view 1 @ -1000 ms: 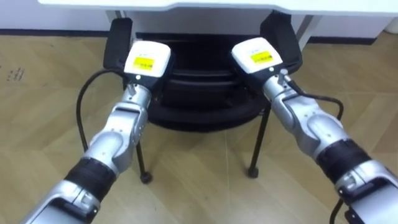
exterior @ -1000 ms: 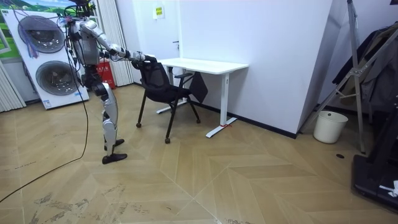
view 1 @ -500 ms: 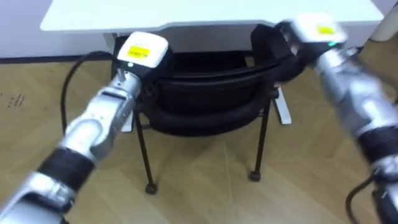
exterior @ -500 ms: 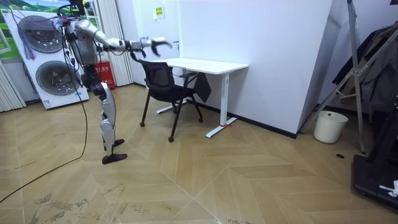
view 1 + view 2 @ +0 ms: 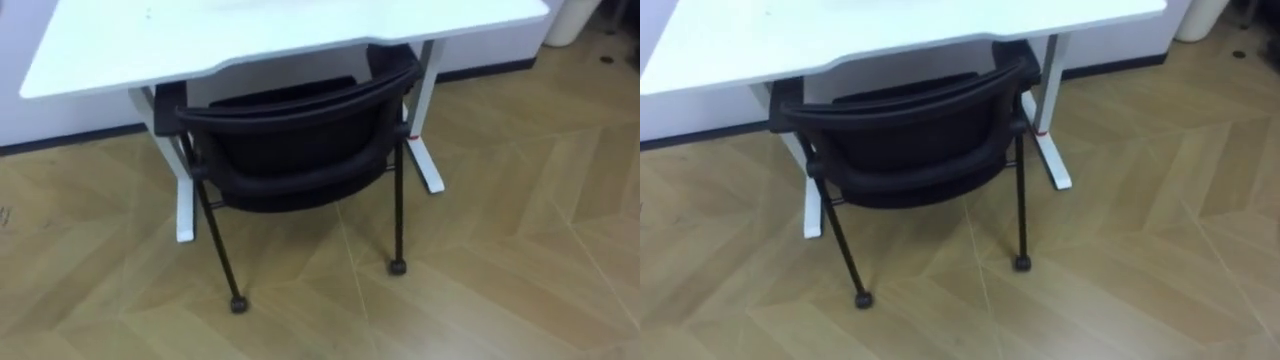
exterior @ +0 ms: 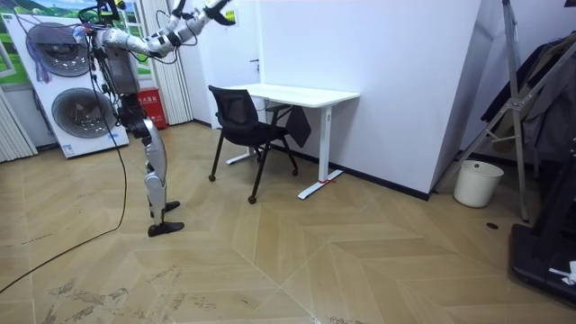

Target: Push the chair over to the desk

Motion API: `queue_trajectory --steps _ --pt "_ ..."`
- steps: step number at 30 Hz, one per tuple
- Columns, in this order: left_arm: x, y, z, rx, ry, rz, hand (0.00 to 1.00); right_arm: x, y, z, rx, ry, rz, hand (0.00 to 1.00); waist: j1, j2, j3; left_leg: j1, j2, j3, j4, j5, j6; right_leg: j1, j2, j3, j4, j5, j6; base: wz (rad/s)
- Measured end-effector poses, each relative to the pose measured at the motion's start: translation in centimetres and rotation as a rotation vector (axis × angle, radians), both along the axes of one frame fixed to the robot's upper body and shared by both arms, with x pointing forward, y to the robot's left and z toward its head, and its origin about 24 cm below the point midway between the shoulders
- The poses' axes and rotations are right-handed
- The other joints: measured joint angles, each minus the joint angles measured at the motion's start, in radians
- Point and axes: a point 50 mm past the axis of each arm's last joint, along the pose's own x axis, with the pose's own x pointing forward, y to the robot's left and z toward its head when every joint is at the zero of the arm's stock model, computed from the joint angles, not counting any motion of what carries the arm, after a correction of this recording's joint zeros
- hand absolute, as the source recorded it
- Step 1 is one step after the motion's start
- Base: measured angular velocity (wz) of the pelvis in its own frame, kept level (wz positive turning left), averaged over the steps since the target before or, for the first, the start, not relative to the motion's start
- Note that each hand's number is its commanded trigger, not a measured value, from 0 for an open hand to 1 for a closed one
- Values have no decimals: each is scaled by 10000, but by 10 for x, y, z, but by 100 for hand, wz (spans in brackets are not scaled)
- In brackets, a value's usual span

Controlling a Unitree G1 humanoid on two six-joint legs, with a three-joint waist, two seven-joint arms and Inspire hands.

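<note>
Count of things in the room
One chair (image 5: 300,150), one desk (image 5: 250,30), two washers (image 6: 76,112) stacked, one white bin (image 6: 477,183) by the wall.

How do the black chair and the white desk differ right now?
The black office chair is dark; the white rectangular desk is pale. The chair stands on thin legs with small castors; the desk rests on flat white feet. The chair is lower, its seat tucked under the desk's top. Both stand on the wooden floor.
</note>
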Motion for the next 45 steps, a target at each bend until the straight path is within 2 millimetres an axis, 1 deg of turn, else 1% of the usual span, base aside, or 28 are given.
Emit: queue_trajectory --steps 2,3,7,8,12,14,15,17,18,19,20,21,22,23,24,25,26,27,29,30,31,33,35,36,38,39,42,45 --pt "-28 29 14 -507 -972 185 0 -31 -21 18 77 -1317 -410 0 -38 -55 -19 25 33 79 -52 -9 -20 -39 14 14 -17 1 0 -14" --pt "-35 36 16 -604 -1158 278 0 -39 -27 21 126 -1572 -540 0 -31 -71 -29 48 38 105 -67 -9 -23 -37 17 13 -16 1 0 -12" --pt "-91 90 25 -636 -2198 1782 0 -91 -64 28 630 -2891 -1287 0 -171 -155 -84 170 104 160 -104 -69 -116 69 69 -18 -37 0 0 -5" --pt "-107 105 25 -977 -2575 2128 0 -102 -72 28 1118 -3441 -1300 0 -224 -161 -112 225 96 165 -218 -72 -119 64 76 -26 -31 0 0 0" --pt "-145 148 10 -2066 -3313 3260 0 -139 -105 19 2737 -4654 -1579 0 -304 -174 -138 251 95 147 -232 -81 -119 72 82 -50 -32 -2 -4 0" --pt "-166 181 -15 -3538 -3515 3977 0 -159 -126 4 4176 -5757 -1804 0 -384 -155 -146 332 82 88 -196 -104 -131 204 86 -48 -35 -30 -30 0" --pt "-172 189 -22 -3924 -3502 4155 0 -164 -131 -1 4548 -6021 -1921 0 -404 -155 -154 353 77 82 -203 -110 -135 226 85 -49 -33 -49 -43 0" --pt "-201 216 -59 -5321 -3779 5065 0 -188 -148 -20 5740 -7082 -2411 0 -388 -129 -164 376 44 107 -221 -125 -140 227 55 -63 -24 -153 -111 -2" --pt "-211 226 -80 -6334 -4110 5251 0 -198 -155 -30 6338 -7612 -2669 0 -411 -133 -153 483 24 89 -231 -125 -141 283 38 -76 -15 -230 -83 3" --pt "-217 231 -90 -6821 -4258 5352 0 -202 -158 -36 6653 -7839 -2731 0 -452 -215 -113 564 8 78 -262 -124 -143 328 29 -73 -18 -291 -70 6" --pt "-233 241 -115 -7616 -4250 5792 0 -214 -166 -55 7106 -8041 -3045 0 -533 -198 -143 711 -76 74 -367 -125 -154 415 14 -80 -3 -368 -52 0" --pt "-243 244 -128 -7957 -4220 5998 0 -222 -170 -68 7304 -8075 -3231 0 -529 -219 -200 729 -79 76 -410 -123 -167 418 18 -78 -19 -394 -32 0" --pt "-266 248 -163 -8928 -4257 6435 0 -241 -177 -105 7982 -8229 -3800 0 -511 -244 -192 793 -84 75 -471 -121 -189 468 26 -79 -28 -409 -55 0" --pt "-288 247 -205 -10165 -4136 7049 0 -262 -178 -153 8964 -8269 -4525 0 -485 -312 -189 908 -83 78 -538 -128 -230 552 35 -77 -31 -422 -90 0" --pt "-298 244 -228 -10943 -4064 7314 0 -274 -175 -182 9607 -8237 -4916 0 -468 -349 -183 947 -81 78 -539 -142 -252 586 44 -79 -30 -438 -110 0" --pt "-320 231 -277 -12492 -3851 7960 0 -302 -163 -238 10844 -8052 -5894 0 -377 -388 -169 992 -81 61 -540 -167 -289 641 51 -90 -25 -477 -132 0" --pt "-338 210 -327 -14113 -3543 8542 0 -332 -143 -292 12162 -7840 -7038 0 -294 -382 -168 1016 -79 54 -513 -215 -318 661 50 -78 -7 -546 -124 0" --pt "-346 197 -351 -14916 -3326 8830 0 -345 -129 -319 12870 -7694 -7617 0 -247 -377 -168 1022 -75 50 -492 -249 -331 673 49 -77 0 -581 -113 0" --pt "-384 148 -422 -17513 -2156 10393 0 -383 -66 -408 15493 -6590 -9826 0 -124 -349 -161 1055 -49 36 -447 -323 -385 746 70 -67 13 -664 -132 0" --pt "-393 135 -436 -18006 -1766 10749 0 -389 -51 -425 16044 -6231 -10252 0 -116 -329 -154 1051 -42 36 -445 -336 -397 762 73 -68 8 -673 -139 0" --pt "-408 111 -458 -18943 -1055 11300 0 -400 -23 -450 16989 -5569 -10887 0 -133 -299 -147 1067 -38 25 -461 -344 -405 783 65 -85 7 -700 -141 3" --pt "-432 72 -485 -20428 438 11987 0 -413 18 -480 18408 -3788 -11491 0 -214 -265 -124 1226 1 -4 -488 -412 -450 940 48 -112 7 -785 -133 4" --pt "-439 51 -497 -21106 1950 12009 0 -413 39 -494 19162 -1884 -11423 0 -238 -247 -112 1311 -10 -23 -482 -477 -485 1060 30 -169 -24 -810 -128 4" --pt "-434 45 -502 -21323 2642 11778 0 -410 44 -499 19363 -1129 -11305 0 -238 -231 -101 1314 -15 -33 -482 -485 -481 1068 28 -151 -25 -813 -127 0" --pt "-425 22 -516 -21719 5807 10951 0 -384 60 -514 20052 1897 -10043 0 -277 -160 21 1306 -31 -27 -488 -459 -432 1049 13 -113 -5 -810 -123 0" --pt "-420 18 -520 -21752 6685 10577 0 -375 63 -517 20170 2618 -9576 0 -276 -152 33 1305 -39 -27 -501 -458 -431 1046 9 -139 -9 -809 -120 0" --pt "-363 -2 -538 -21636 10781 7759 0 -322 86 -532 20663 5942 -6907 0 -295 -186 58 1209 -85 -220 -497 -434 -400 1043 -7 -377 -129 -791 -106 17" --pt "-326 -15 -544 -21375 12397 6144 0 -283 98 -536 20443 7862 -4918 0 -259 -223 84 1198 -104 -217 -524 -419 -408 1043 -1 -413 -191 -766 -107 4"
